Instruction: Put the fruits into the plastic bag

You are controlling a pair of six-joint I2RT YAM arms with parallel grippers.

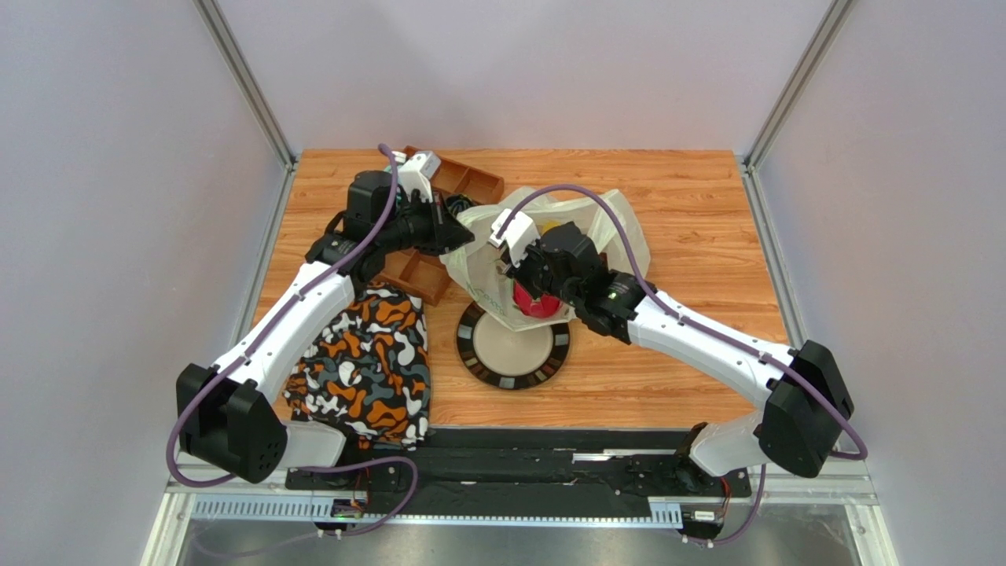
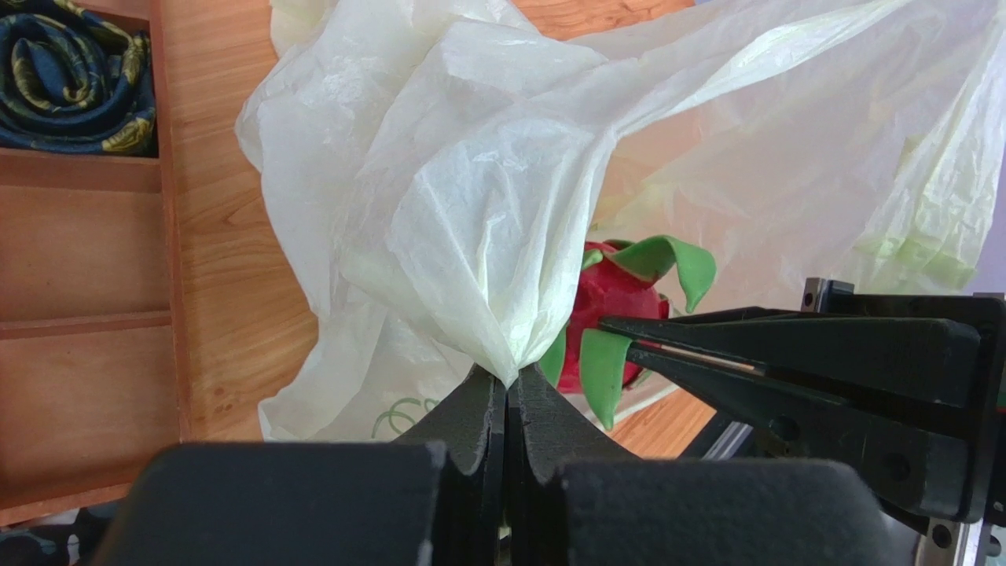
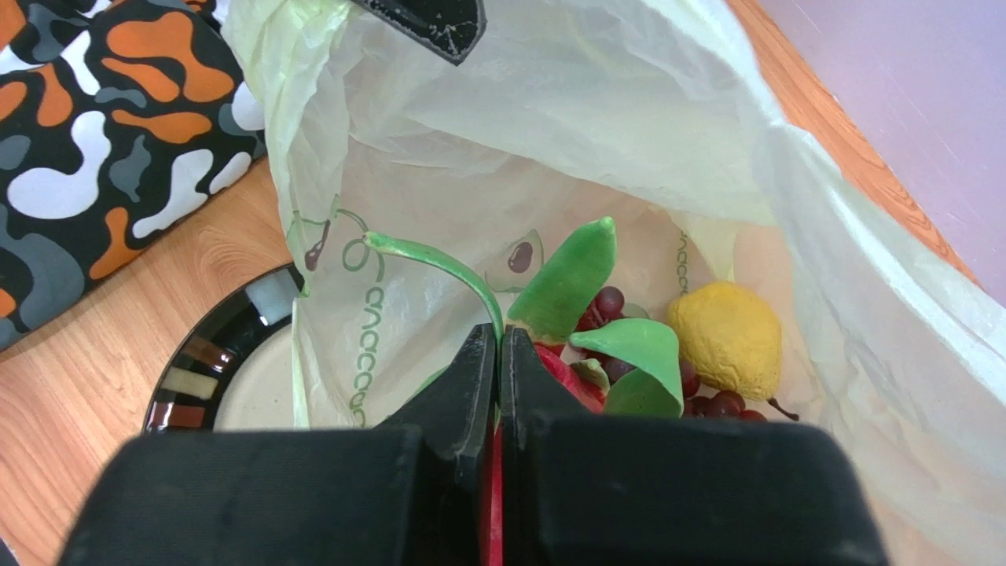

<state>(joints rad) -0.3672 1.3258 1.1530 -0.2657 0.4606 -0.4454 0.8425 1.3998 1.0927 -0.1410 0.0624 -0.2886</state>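
Right wrist view: my right gripper (image 3: pixel 496 336) is clamped tight on one dragon fruit (image 3: pixel 644 354) by a green scale, inside the one plastic bag (image 3: pixel 567 106), beside one round yellow fruit (image 3: pixel 726 336) and one grape bunch (image 3: pixel 605 304). My left gripper (image 2: pixel 508 383) is pinched closed on the bag's gathered plastic.

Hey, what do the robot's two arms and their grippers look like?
The left arm and right arm both have white tubular links with chunky black joint housings. A purple cable loops along each. The left gripper and right gripper have matte black, wedge-shaped fingers tapering to narrow tips.
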